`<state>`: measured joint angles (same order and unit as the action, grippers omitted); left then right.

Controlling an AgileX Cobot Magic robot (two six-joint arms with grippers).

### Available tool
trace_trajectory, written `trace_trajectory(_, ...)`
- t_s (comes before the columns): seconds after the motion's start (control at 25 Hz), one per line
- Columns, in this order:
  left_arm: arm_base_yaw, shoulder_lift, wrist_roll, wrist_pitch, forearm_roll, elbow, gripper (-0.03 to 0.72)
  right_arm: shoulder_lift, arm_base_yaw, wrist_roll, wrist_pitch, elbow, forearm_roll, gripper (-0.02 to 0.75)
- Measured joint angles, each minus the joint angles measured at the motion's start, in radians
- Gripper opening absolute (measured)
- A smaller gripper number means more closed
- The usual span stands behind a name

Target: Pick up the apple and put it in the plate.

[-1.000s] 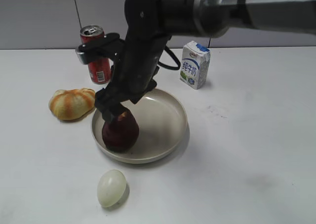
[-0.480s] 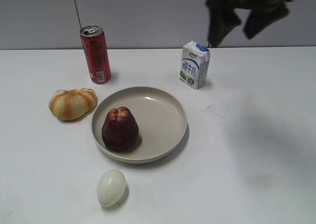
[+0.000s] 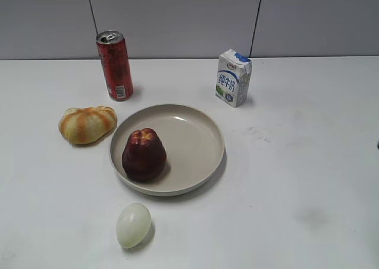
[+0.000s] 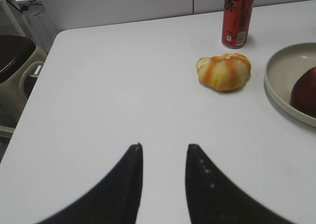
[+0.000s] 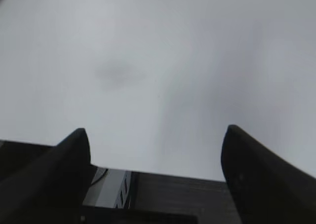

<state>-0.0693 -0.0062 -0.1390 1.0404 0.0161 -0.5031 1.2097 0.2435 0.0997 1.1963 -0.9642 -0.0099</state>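
Note:
The dark maroon apple (image 3: 144,154) stands upright in the left part of the beige plate (image 3: 201,133) at the table's middle. Its edge also shows in the left wrist view (image 4: 305,92), inside the plate's rim (image 4: 276,88). My left gripper (image 4: 164,147) is open and empty, high over bare table well to the left of the plate. My right gripper (image 5: 155,131) is open wide and empty, over bare table by the table's edge. Neither gripper shows in the exterior view.
An orange-striped bun-like pumpkin (image 3: 86,124) lies left of the plate. A red can (image 3: 115,65) stands behind it. A milk carton (image 3: 233,77) stands behind the plate on the right. A pale green egg (image 3: 134,225) lies in front of the plate.
The right arm let go of the apple in the plate, rose up and to the right, and has left the exterior view. The apple stays put.

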Motion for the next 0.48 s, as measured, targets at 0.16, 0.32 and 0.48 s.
trace_trajectory(0.16,0.000,0.000,0.000,0.000,0.000,0.000,0.236,-0.201,0.000,0.002,-0.042,0.174,0.010,0.643)
trace_trajectory(0.32,0.000,0.000,0.000,0.000,0.000,0.000,0.236,-0.413,0.000,0.002,-0.062,0.311,0.010,0.633)
trace_trajectory(0.48,0.000,0.000,0.000,0.000,0.000,0.000,0.236,-0.591,0.000,0.002,-0.073,0.402,0.010,0.624)
